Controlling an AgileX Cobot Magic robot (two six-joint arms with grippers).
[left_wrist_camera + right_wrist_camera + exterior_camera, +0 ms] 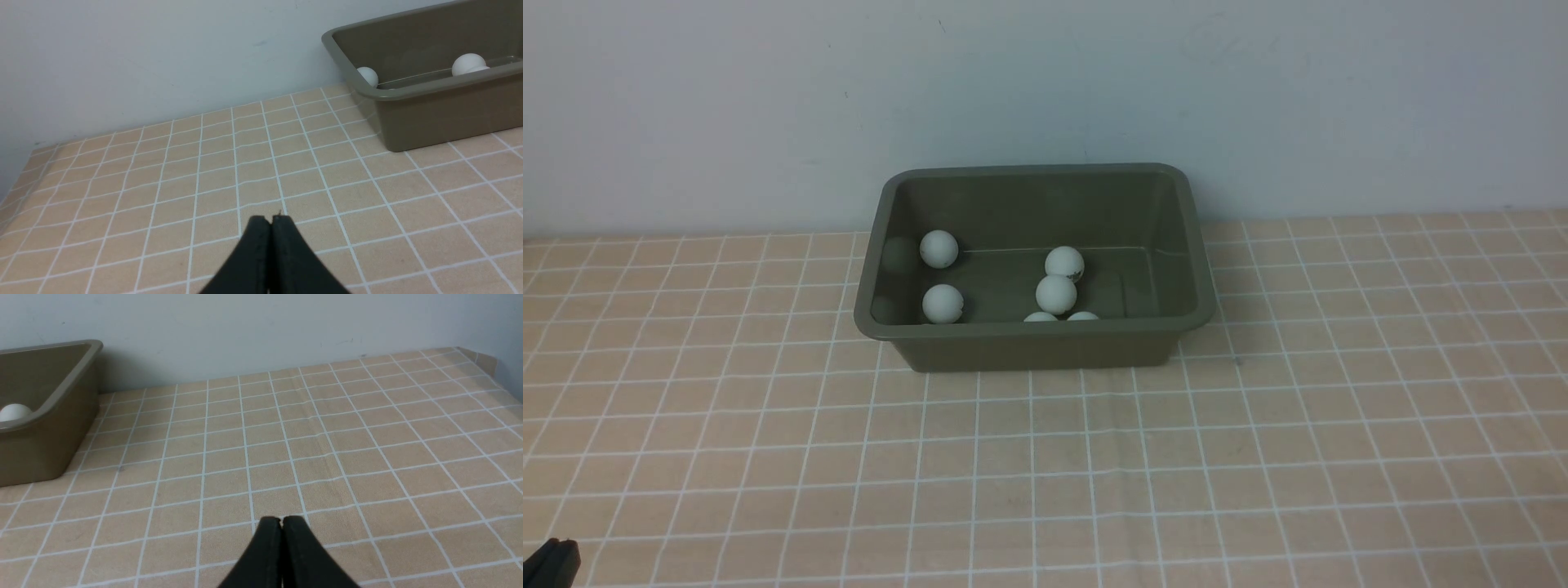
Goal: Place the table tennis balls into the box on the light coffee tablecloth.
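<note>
The olive-green box [1033,329] stands at the back middle of the light coffee tablecloth [1045,457], against the wall. Several white table tennis balls lie inside it: two by its left wall [939,248] [943,304], two near the middle [1064,263] [1056,294], and two half hidden behind the near rim [1040,317] [1083,315]. My left gripper [271,219] is shut and empty, low over the cloth well left of the box [433,87]; its tip shows at the front view's lower left corner [551,562]. My right gripper [281,521] is shut and empty over the cloth right of the box [49,412].
A pale wall [1045,98] runs right behind the box. The cloth's right edge and corner [482,357] show in the right wrist view. Bare checked cloth lies in front of the box and to both sides of it.
</note>
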